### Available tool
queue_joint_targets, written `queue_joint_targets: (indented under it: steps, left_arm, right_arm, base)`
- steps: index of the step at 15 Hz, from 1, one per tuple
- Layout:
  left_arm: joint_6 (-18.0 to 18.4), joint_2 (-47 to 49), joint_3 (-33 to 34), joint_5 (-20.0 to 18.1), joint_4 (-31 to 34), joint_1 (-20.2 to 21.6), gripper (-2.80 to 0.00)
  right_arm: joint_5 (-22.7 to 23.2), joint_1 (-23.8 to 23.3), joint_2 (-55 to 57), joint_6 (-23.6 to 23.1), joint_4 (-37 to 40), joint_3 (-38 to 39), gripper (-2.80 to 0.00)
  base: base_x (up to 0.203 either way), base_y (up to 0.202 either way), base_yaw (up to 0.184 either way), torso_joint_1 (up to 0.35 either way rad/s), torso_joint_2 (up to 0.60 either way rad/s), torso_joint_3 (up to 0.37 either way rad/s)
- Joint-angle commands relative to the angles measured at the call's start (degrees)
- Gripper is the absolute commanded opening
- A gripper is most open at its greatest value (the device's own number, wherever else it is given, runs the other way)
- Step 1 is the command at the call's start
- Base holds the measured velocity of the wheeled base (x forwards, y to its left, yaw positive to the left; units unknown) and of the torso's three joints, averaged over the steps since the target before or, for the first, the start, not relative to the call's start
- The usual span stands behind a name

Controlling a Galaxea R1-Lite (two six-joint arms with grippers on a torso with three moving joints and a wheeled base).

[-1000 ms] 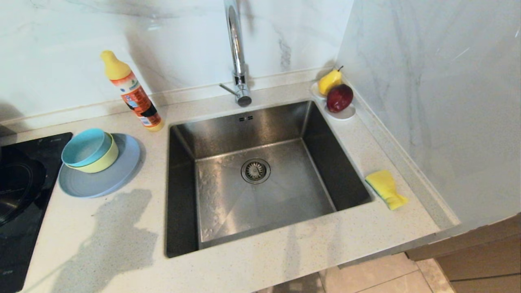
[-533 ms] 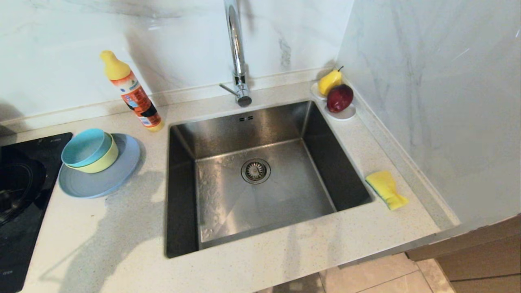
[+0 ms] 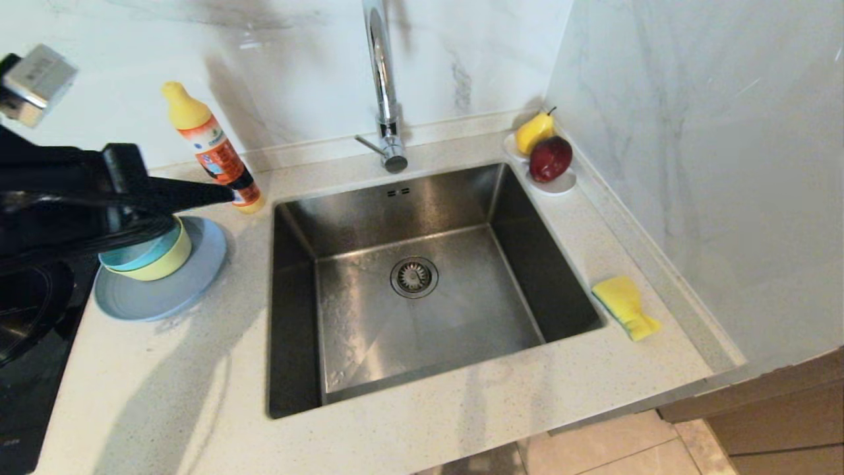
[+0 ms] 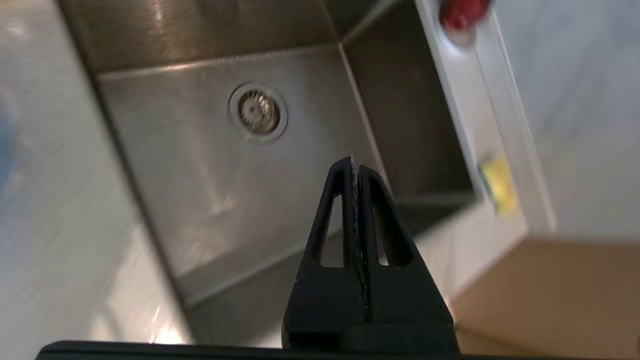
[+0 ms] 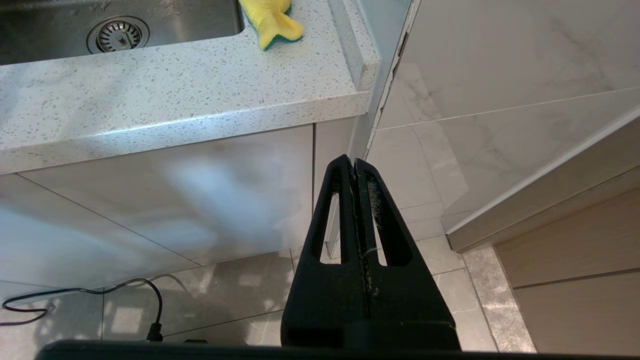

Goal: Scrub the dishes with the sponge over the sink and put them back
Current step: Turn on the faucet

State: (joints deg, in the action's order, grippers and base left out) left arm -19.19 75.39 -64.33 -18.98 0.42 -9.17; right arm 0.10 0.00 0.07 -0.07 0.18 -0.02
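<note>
The dishes are stacked left of the sink: a teal bowl inside a pale yellow bowl on a grey-blue plate. My left gripper reaches in from the left above the bowls, shut and empty, and hides most of the teal bowl. In the left wrist view the left gripper points toward the sink. The yellow sponge lies on the counter right of the sink. My right gripper is parked above counter height, shut and empty, with the sponge far beyond it.
A chrome faucet rises behind the sink. An orange detergent bottle stands just behind the left gripper's tip. A white dish with a pear and an apple sits at the back right corner. A black hob borders the plate.
My left arm has swung into the head view from the left and now reaches over the stacked bowls. Nothing else has moved.
</note>
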Motion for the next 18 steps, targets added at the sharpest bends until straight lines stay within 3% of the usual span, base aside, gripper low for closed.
queue_joint_targets:
  steps: [1, 4, 7, 13, 18]
  left_arm:
    - [-3.87, 13.72, -3.63, -0.23, -5.76, -0.05, -2.8]
    - [-10.82, 23.28, -12.2, -0.47, -10.83, -0.06, -2.8]
    - [-14.24, 30.35, -17.92, -0.84, -14.54, -0.06, -2.8]
    - [-23.54, 37.85, -19.92, -0.81, -31.9, 0.03, -2.8]
    - [-23.85, 42.49, -25.12, -1.13, -32.27, 0.03, -2.8]
  right_arm:
    - [-0.01, 0.0, 0.01, -0.01, -0.01, -0.06, -2.8]
    - [-0.01, 0.0, 0.01, -0.01, -0.01, -0.06, -2.8]
    - [-0.01, 0.0, 0.01, -0.01, -0.01, -0.06, -2.8]
    - [-0.01, 0.0, 0.01, -0.01, -0.01, 0.01, -2.8]
    - [-0.01, 0.0, 0.01, -0.01, -0.01, -0.06, -2.8]
  base:
    - [0.0, 0.0, 0.0, 0.0, 0.0, 0.0]
    - [0.0, 0.0, 0.0, 0.0, 0.0, 0.0]
    - [0.0, 0.0, 0.0, 0.0, 0.0, 0.0]
    - [0.0, 0.0, 0.0, 0.0, 0.0, 0.0]
    - [0.0, 0.0, 0.0, 0.0, 0.0, 0.0]
